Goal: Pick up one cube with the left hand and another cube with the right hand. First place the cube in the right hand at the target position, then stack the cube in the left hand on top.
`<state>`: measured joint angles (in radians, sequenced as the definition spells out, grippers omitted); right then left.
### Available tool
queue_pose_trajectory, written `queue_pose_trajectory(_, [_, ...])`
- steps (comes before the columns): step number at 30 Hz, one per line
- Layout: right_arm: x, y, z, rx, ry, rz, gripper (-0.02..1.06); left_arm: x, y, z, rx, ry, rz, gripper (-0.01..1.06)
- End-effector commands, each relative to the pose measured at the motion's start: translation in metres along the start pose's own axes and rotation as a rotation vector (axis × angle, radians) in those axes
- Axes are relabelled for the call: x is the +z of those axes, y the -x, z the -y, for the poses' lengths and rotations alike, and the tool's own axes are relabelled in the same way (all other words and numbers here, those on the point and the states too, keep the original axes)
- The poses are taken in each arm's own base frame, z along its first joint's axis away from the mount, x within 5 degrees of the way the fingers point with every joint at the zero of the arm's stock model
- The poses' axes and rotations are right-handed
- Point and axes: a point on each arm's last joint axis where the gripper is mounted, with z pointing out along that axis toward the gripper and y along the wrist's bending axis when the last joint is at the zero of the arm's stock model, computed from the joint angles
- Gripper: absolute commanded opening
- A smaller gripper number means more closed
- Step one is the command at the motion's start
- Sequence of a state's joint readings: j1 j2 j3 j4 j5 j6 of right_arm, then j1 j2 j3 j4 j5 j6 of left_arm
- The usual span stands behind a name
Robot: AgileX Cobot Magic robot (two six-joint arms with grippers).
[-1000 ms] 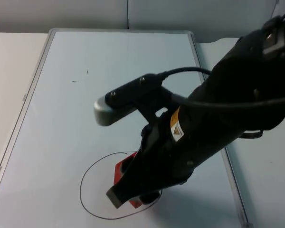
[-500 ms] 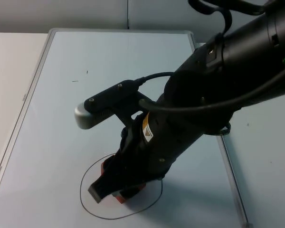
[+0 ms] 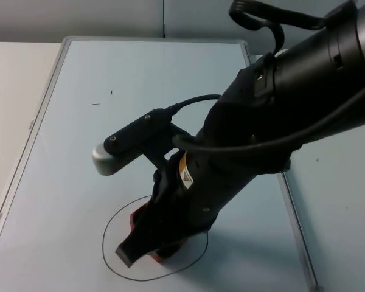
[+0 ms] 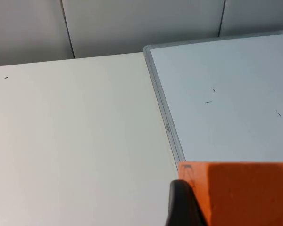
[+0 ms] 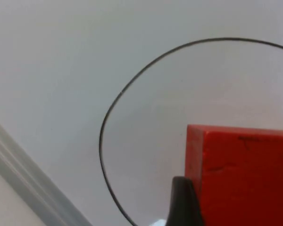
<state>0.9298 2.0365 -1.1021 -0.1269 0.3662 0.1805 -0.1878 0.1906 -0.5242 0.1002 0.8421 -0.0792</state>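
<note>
My right gripper [image 3: 151, 243] reaches down into the black drawn circle [image 3: 105, 238] near the whiteboard's front and is shut on a red cube [image 3: 135, 218]. The arm hides most of that cube. In the right wrist view the red cube [image 5: 245, 174] sits beside a black fingertip [image 5: 181, 200], inside the circle line [image 5: 132, 84]; whether it touches the board I cannot tell. In the left wrist view an orange cube [image 4: 240, 193] is held against a black fingertip [image 4: 181, 205] of my left gripper [image 4: 236, 209], above the white table next to the board's left frame [image 4: 165, 120].
The whiteboard [image 3: 109, 121] has a grey frame [image 3: 33, 131] and lies on the white table [image 3: 12, 91]. Small pen marks [image 3: 96, 103] dot its far part. The bulky right arm [image 3: 280, 121] spans the board's right half. A grey partition wall [image 3: 79, 18] stands behind.
The right arm has swung left and lower, carrying the red cube from the circle's right edge toward its middle. In the last half second it moved only slightly.
</note>
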Motion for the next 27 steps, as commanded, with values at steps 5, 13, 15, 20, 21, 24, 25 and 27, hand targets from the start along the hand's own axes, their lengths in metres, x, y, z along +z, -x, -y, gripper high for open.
queue_pose_trajectory(5, [0.005, -0.006, 0.001, -0.009, -0.020, -0.095, 0.17, 0.000, 0.001, 0.001, -0.005, -0.012, 0.022, 0.30])
queue_pose_trajectory(13, [-0.012, 0.006, 0.001, -0.005, -0.017, -0.047, 1.05, 0.000, 0.001, 0.001, -0.005, -0.012, 0.022, 0.30])
queue_pose_trajectory(15, [-0.018, 0.009, 0.001, -0.012, -0.016, -0.028, 1.05, 0.000, 0.001, 0.001, -0.005, -0.012, 0.022, 0.30])
queue_pose_trajectory(20, [-0.077, 0.029, 0.003, -0.019, -0.005, 0.152, 1.05, 0.000, 0.001, 0.001, -0.005, -0.012, 0.022, 0.30])
queue_pose_trajectory(21, [-0.097, 0.032, 0.004, -0.021, -0.006, 0.202, 1.05, 0.000, 0.001, 0.001, -0.005, -0.012, 0.022, 0.30])
queue_pose_trajectory(24, [-0.140, 0.035, 0.006, -0.051, -0.008, 0.306, 1.05, 0.000, 0.001, 0.001, -0.005, -0.011, 0.020, 0.30])
queue_pose_trajectory(25, [-0.179, 0.035, 0.007, -0.089, -0.014, 0.408, 1.05, 0.000, 0.001, 0.001, -0.005, -0.011, 0.020, 0.30])
queue_pose_trajectory(27, [-0.201, 0.033, 0.009, -0.115, -0.021, 0.465, 1.05, 0.000, 0.001, 0.001, -0.005, -0.011, 0.020, 0.30])
